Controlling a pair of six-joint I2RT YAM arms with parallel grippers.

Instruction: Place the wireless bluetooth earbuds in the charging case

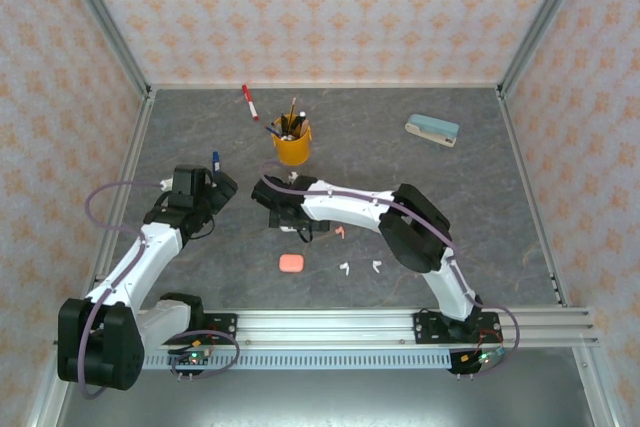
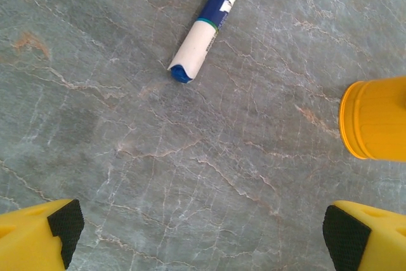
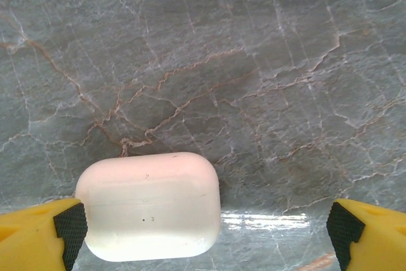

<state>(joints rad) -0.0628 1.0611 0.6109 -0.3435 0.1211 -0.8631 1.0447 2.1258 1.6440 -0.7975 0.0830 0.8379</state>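
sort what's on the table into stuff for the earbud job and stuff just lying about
For the job: pink case, pale case, two white earbuds, pink earbud.
Lying about: yellow pen cup, blue marker, red marker, stapler.

marker (image 2: 206, 30) cropped at top, cup (image 2: 375, 117) cropped right

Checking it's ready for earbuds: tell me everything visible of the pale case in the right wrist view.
The case is a pale, smooth plastic pebble, white tinged pink, with a faint seam and a tiny dark dot. It looks shut, lying flat on the grey marbled table inside the open right end effector, close against one pad; contact is unclear.
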